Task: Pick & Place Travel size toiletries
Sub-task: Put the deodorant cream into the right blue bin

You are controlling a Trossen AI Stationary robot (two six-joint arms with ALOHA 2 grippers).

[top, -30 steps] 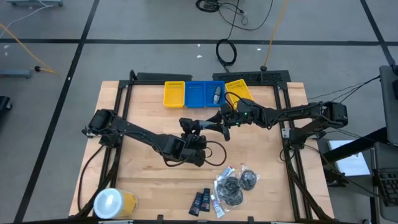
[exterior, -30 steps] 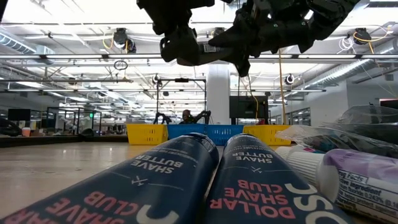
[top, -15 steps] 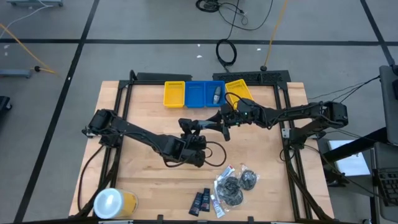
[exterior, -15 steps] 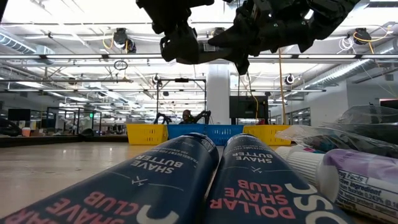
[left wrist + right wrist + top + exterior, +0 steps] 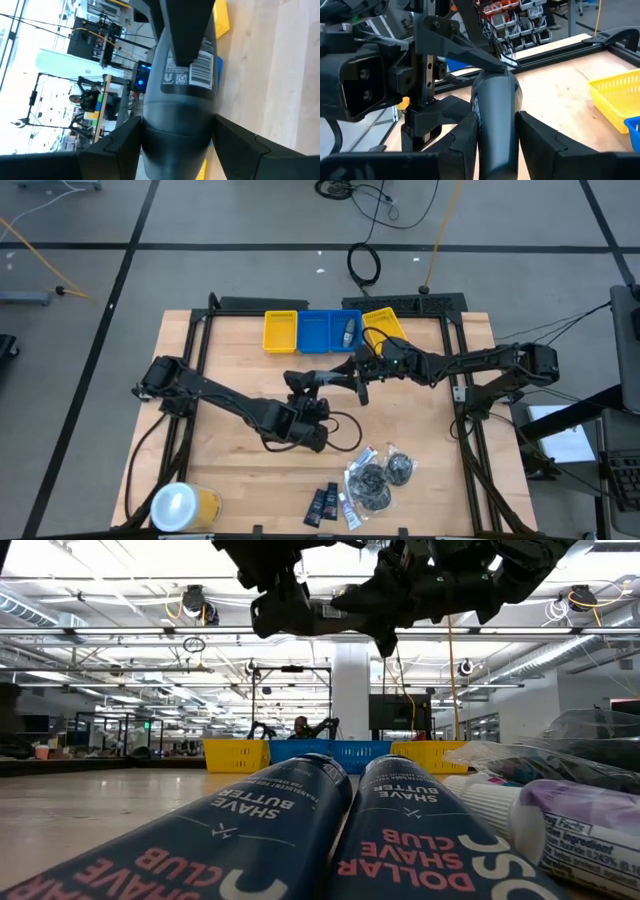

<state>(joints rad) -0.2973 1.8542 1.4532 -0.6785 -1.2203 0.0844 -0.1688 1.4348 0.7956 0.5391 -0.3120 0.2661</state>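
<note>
A dark grey oblong bottle (image 5: 336,377) hangs in the air above the table's middle, between my two grippers. My left gripper (image 5: 318,380) reaches it from the left and my right gripper (image 5: 352,375) from the right; only the right one is shut on it. A second dark grey bottle (image 5: 346,332) lies in a blue tray (image 5: 325,330). Near the table's near edge lie two navy packets (image 5: 322,503), a white tube (image 5: 347,507) and clear pouches with dark round contents (image 5: 372,480). In the low view the packets (image 5: 300,830) fill the foreground. My left gripper (image 5: 177,135) has the bottle loose between its two fingers at the broad end (image 5: 177,127), below the barcode label. The fingers come level from the table's left and lie along the bottle. The bottle is lifted clear and roughly level. My right gripper (image 5: 497,130) pinches the bottle's other end (image 5: 495,112) between its two fingers. It comes level from the table's right, with its fingers along the bottle. One of its fingers (image 5: 185,30) shows on the bottle's far end in the left wrist view.
Four trays stand in a row at the far edge: yellow (image 5: 280,331), blue, blue, yellow (image 5: 386,326). A large yellow round container with a white top (image 5: 182,507) stands at the near left corner. Bare wood lies under the grippers and on the table's left half.
My left gripper has shifted slightly up and toward the table's left, loosening its hold on the bottle. My right arm has kept still.
</note>
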